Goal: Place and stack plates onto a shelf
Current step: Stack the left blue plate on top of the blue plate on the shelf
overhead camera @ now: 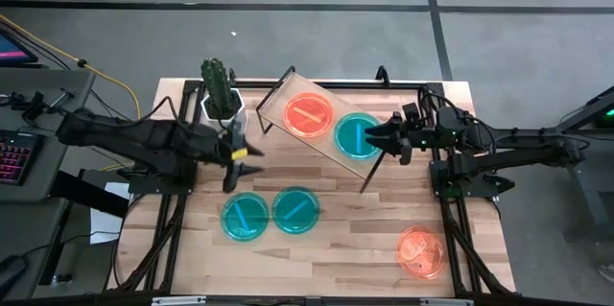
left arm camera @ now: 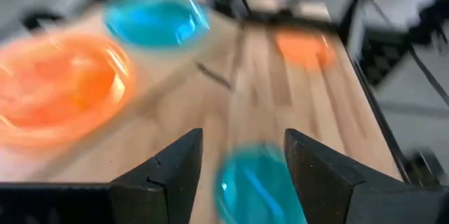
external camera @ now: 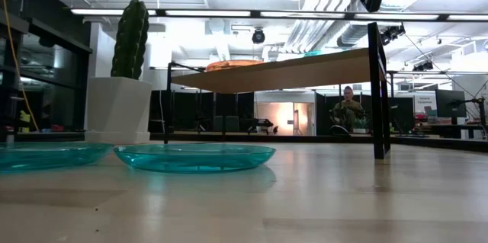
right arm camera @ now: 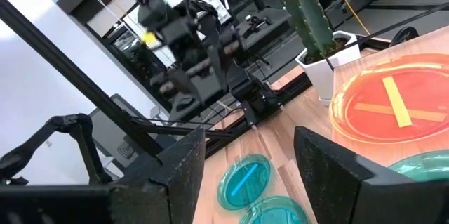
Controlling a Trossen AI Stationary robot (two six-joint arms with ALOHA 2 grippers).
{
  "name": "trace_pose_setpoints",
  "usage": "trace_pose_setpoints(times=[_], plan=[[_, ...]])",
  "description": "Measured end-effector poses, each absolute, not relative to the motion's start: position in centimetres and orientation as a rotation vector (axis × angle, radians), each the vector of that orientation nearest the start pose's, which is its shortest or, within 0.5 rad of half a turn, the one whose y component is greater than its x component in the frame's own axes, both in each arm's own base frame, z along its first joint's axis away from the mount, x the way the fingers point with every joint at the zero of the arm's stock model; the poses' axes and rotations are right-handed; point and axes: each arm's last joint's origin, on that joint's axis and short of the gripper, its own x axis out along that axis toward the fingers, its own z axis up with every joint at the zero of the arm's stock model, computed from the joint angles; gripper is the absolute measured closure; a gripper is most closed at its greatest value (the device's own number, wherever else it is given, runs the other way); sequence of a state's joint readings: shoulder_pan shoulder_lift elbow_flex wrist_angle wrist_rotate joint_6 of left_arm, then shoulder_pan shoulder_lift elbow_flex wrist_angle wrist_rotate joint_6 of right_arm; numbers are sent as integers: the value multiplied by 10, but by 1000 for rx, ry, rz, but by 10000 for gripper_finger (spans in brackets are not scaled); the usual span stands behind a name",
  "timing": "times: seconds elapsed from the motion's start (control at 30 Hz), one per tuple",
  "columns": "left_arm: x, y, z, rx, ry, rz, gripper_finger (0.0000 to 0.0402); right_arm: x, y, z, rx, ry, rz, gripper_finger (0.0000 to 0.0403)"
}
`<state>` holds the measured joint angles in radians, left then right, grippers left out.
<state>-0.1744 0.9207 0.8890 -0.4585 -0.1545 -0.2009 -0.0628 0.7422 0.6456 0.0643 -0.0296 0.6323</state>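
Light-wood shelf (overhead camera: 331,138) on thin black wire legs, set aslant on the desk (overhead camera: 365,258) toward its far edge, between the two arms. On the shelf: one orange-red plate (overhead camera: 308,114) at the end nearer the far left corner, one teal-blue plate (overhead camera: 357,135) beside it toward the right; in the right wrist view the orange one shows two yellow bar marks crossed, so it may be two stacked, though that cannot be told for sure. On the bare desk: two teal-blue plates, one (overhead camera: 244,216) and the other (overhead camera: 295,210), just beside each other near the middle of the front half; orange-red plates (overhead camera: 420,251) near the front right corner, count unclear. Left gripper (overhead camera: 251,156): held above the desk just left of the shelf's left end, fingers (left arm camera: 175,171) half open, holding nothing; in its wrist view a teal-blue plate (left arm camera: 256,185) lies on the wood below the gap between the fingers, apart from them. Right gripper (overhead camera: 369,138): well above the right rim of the teal-blue plate on the shelf, fingers (right arm camera: 330,171) half open, nothing between them. Cactus (overhead camera: 219,83) in a white pot (overhead camera: 223,106), far left of the desk, behind the left gripper.
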Motion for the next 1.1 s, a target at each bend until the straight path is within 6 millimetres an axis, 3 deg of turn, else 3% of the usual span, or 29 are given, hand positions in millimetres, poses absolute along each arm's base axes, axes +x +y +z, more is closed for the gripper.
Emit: trace_pose_setpoints(times=[0.17, 0.33, 0.57, 1.1], plan=[[182, -50, 287, -124, 724, -70, 208, 171, -10, 315, 634, 21, -42, 203], [180, -65, 245, -77, 854, -117, 208, 171, -10, 315, 634, 24, -43, 203], [185, -63, 188, -26, 962, -36, 208, 172, -10, 313, 634, 39, -50, 203], [210, -57, 135, 84, 1103, -101, 208, 176, -10, 307, 645, 88, -68, 203]])
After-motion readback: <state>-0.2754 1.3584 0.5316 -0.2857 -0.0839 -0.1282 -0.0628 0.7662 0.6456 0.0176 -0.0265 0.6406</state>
